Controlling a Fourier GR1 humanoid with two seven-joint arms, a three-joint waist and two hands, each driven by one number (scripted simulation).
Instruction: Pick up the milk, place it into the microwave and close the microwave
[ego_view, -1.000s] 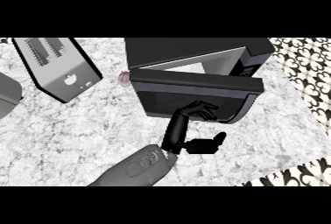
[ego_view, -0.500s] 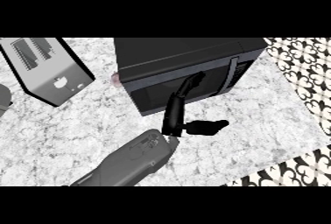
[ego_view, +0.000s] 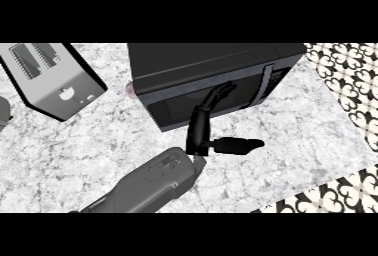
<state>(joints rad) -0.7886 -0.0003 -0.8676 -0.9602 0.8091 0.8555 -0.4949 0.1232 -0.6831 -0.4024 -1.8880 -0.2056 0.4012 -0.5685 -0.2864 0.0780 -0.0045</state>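
I can't see the milk anywhere; it may be behind the microwave's (ego_view: 214, 75) door, which sits flush against the body. My left hand (ego_view: 210, 125) is stretched out, fingers (ego_view: 221, 92) straight and touching the door front just beside the vertical handle (ego_view: 263, 85), thumb (ego_view: 240, 145) jutting out sideways over the marble counter (ego_view: 74, 150). The grey forearm (ego_view: 148, 185) comes in from the lower edge. A toaster (ego_view: 52, 80) stands well apart at upper left, and a patterned floor (ego_view: 347, 85) runs along the right.
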